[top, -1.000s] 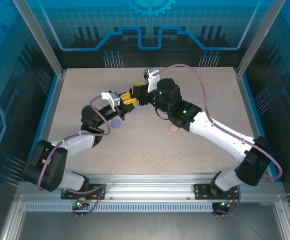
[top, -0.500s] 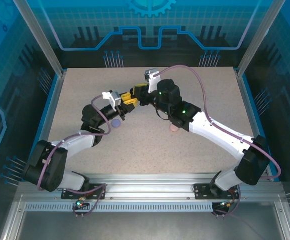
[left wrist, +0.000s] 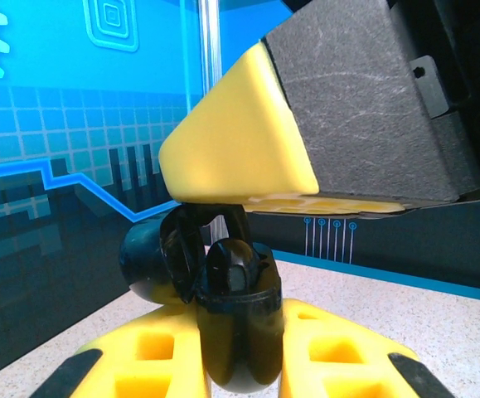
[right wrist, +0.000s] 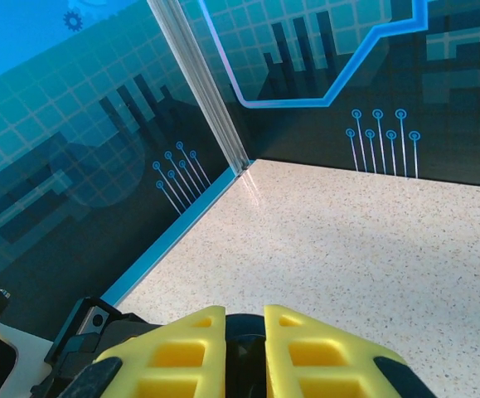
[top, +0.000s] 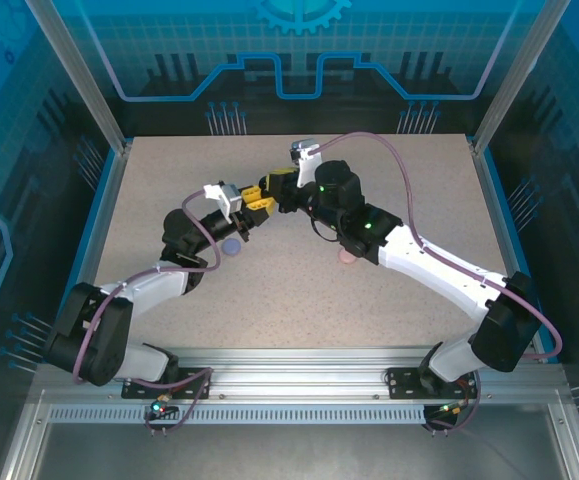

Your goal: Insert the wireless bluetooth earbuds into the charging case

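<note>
Centrally, left pincer (top: pixel 261 201) faces right pincer (top: pixel 271 187), almost touching.

arms: two, your left arm (top: pixel 159 285) and right arm (top: pixel 439 265)
grippers: two, left gripper (top: pixel 256 203) and right gripper (top: pixel 277 188), one per arm
yellow fingers: four that you can count, a pair on each gripper in the wrist views
round cases: three, so one black case (left wrist: pixel 240 340), one purple case (top: pixel 231 247) and one pink case (top: pixel 347 258), the pink one half tucked under your right arm
earbuds: just one you can count, a black earbud (right wrist: pixel 244 336) between the left gripper's fingers; it's black on black, so tough to be sure
purple cables: two, one per arm
table (top: pixel 419 160): one
</note>
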You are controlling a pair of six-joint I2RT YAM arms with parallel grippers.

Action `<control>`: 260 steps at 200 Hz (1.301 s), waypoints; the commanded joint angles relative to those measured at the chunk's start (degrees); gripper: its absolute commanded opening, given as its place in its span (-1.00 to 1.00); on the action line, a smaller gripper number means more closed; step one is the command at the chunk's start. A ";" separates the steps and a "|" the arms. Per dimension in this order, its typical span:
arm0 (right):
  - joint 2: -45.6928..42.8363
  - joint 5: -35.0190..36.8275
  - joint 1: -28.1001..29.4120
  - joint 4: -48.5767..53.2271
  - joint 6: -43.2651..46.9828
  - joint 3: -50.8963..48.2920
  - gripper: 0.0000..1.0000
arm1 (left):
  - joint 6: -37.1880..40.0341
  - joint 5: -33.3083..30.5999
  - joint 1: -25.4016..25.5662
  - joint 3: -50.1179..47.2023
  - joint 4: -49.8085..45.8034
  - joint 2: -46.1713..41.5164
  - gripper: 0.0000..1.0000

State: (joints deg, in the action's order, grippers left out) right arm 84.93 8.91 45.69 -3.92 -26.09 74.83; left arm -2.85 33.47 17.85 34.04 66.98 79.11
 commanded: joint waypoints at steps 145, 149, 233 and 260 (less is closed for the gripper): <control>1.13 0.24 1.55 5.20 -3.09 -1.54 -0.75 | 2.15 -0.53 0.39 1.28 2.89 -3.43 -1.00; 1.05 0.21 1.51 5.23 -3.17 -1.44 -0.75 | 2.13 -0.51 0.43 1.29 2.84 -3.44 -1.00; -2.45 -2.27 1.49 -1.44 -0.97 -0.61 -0.76 | 2.13 2.35 0.45 1.29 5.53 -2.89 -1.00; -3.36 -2.14 1.50 -3.51 0.32 -0.14 -0.76 | 2.15 3.66 0.48 1.79 5.75 -2.54 -1.00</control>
State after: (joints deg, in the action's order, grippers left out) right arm 83.33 7.99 46.37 -4.67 -27.55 74.65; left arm -2.42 34.15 17.85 34.04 68.07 78.08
